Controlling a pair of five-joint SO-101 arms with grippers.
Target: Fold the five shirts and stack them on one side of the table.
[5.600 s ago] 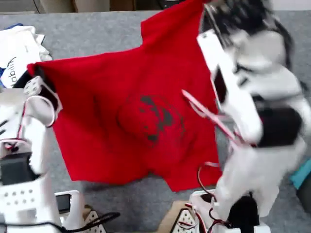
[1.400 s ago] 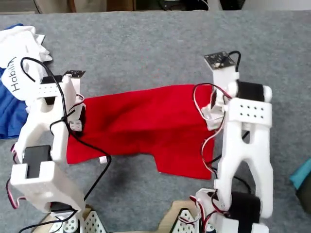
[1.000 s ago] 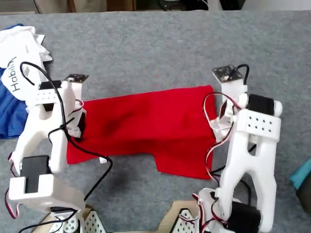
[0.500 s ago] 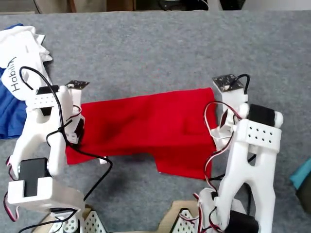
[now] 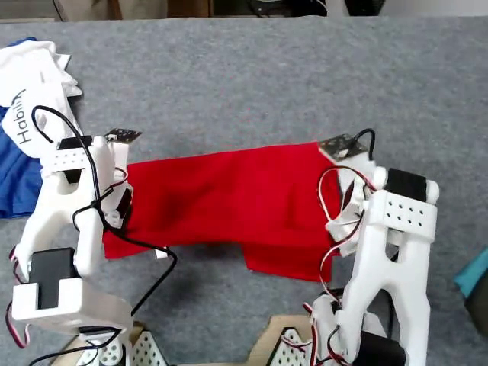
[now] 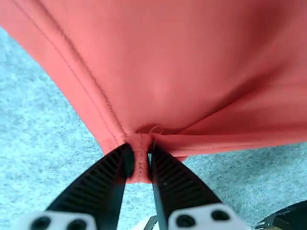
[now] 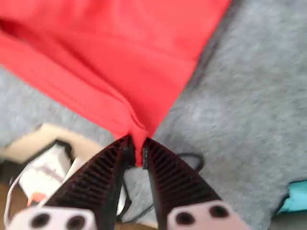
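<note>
A red shirt (image 5: 229,202) lies folded into a wide band across the middle of the grey table (image 5: 252,84). My left gripper (image 6: 138,160) is shut on the red shirt (image 6: 168,72) at a seamed corner, at the band's left end by the left arm (image 5: 84,191). My right gripper (image 7: 136,148) is shut on the red shirt (image 7: 120,57) at a folded edge, at the band's right end under the right arm (image 5: 381,229). A white shirt (image 5: 34,84) and a blue shirt (image 5: 15,171) lie bunched at the table's left edge.
A teal object (image 5: 474,278) sits at the right edge. The arm bases (image 5: 305,343) and loose cables stand along the near edge. Bare grey table stretches across the far side.
The red shirt, spread out and lifted 5.6 s ago, now lies folded into a band. Over the last second the right arm has drawn its end toward the near edge; the left arm barely moved.
</note>
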